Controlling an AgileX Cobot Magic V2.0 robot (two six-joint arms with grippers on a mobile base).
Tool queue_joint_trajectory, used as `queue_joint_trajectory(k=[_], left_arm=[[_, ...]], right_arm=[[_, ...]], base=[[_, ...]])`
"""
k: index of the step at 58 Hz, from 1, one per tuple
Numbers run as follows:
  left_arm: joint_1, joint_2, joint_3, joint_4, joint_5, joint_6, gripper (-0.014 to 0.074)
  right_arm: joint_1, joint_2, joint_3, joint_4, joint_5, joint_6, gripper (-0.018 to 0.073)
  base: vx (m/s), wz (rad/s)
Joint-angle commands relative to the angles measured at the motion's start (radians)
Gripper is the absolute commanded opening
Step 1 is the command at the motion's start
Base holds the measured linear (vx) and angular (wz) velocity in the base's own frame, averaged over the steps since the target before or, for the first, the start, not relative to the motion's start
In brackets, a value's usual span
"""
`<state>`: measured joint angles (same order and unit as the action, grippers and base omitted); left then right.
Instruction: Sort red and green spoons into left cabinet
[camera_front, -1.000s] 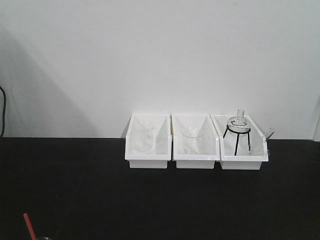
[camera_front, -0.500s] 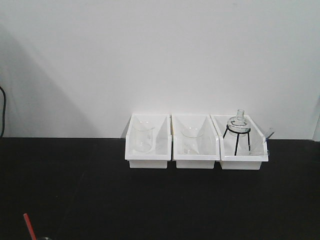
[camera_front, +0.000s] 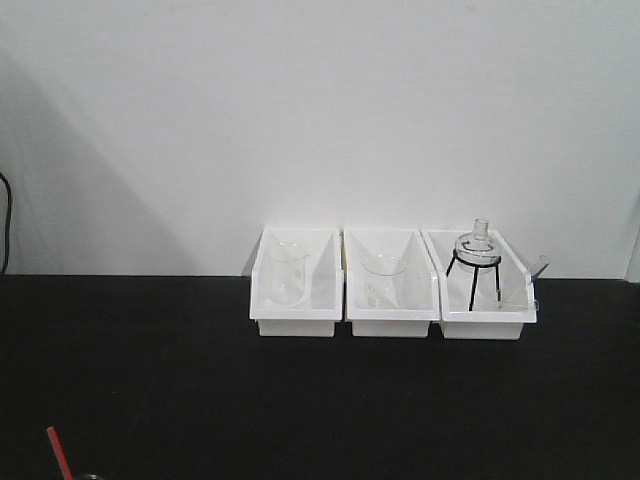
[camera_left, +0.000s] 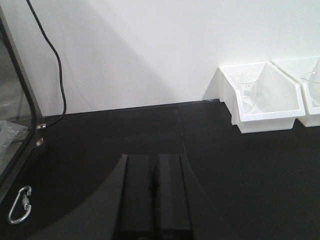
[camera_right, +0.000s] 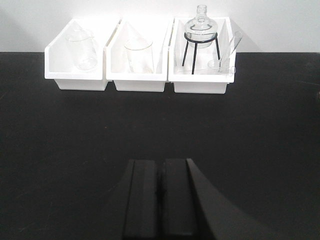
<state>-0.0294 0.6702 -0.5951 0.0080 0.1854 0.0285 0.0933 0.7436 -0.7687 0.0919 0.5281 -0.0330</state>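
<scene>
Red spoon (camera_front: 58, 450): only a thin red handle shows, at the near edge of the black worktop (camera_front: 300, 400), close to the near-left corner. The handle is tilted w/ its top end to the left. The lower part is cut off by the picture edge, so I cannot tell what it rests on.

L hand (camera_left: 154, 165): fingers pressed together, nothing btw. them, over the left part of the worktop. R hand (camera_right: 160, 167): fingers together as well, empty, over the mid worktop and facing the bins.

At the back edge, right of mid, three white bins stand side by side and touching:
- left bin (camera_front: 296, 327) w/ a glass beaker (camera_front: 284, 275)
- mid bin (camera_front: 392, 327) w/ a second beaker
- right bin (camera_front: 485, 329) w/ a round flask (camera_front: 477, 245) on a black tripod (camera_front: 472, 285), and a glass tube (camera_front: 535, 270) leaning at its right side

Near the back-left corner a dark frame (camera_left: 22, 100) stands. A black cable (camera_left: 60, 85) hangs down the wall beside it, and a metal carabiner (camera_left: 19, 204) lies at its foot.
</scene>
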Motion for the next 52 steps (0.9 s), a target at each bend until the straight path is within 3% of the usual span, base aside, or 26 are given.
queue_joint_trajectory(k=[1,11,19,24,31,40,45,52], left_arm=[[0.001,0.001,-0.036,-0.008,-0.082,-0.006,0.0218],[0.001,0.001,-0.036,-0.008,-0.062,-0.007,0.0433],[0.001,0.001,-0.036,-0.008,-0.054,-0.008,0.0528],[0.001,0.001,-0.036,-0.008,-0.054,-0.008,0.0541],[0.001,0.001,-0.036,-0.020,-0.053,-0.008,0.0541],[0.001,0.001,-0.036,-0.087,-0.045,-0.008,0.0536],[0.001,0.001,-0.036,-0.102,-0.032,-0.008,0.0533],[0.001,0.013,-0.036,-0.099,-0.009,-0.006,0.0533]], right_arm=[[-0.006,0.003,-0.034,0.001,-0.073,-0.021,0.0244],[-0.006,0.003,-0.034,0.005,-0.087,-0.021,0.0500],[-0.006,0.003,-0.034,0.069,-0.102,-0.015,0.0642],[-0.006,0.009,-0.034,0.124,-0.087,-0.048,0.0658],[-0.006,0.066,-0.060,0.234,0.002,-0.238,0.0643],[-0.006,0.219,-0.121,0.453,0.110,-0.442,0.0622],[-0.006,0.306,-0.132,0.504,0.123,-0.494,0.0610],[-0.006,0.425,-0.132,0.483,0.126,-0.523,0.0589]], base=[[0.00,0.00],[0.00,0.00],[0.00,0.00],[0.00,0.00],[0.00,0.00],[0.00,0.00],[0.00,0.00],[0.00,0.00]])
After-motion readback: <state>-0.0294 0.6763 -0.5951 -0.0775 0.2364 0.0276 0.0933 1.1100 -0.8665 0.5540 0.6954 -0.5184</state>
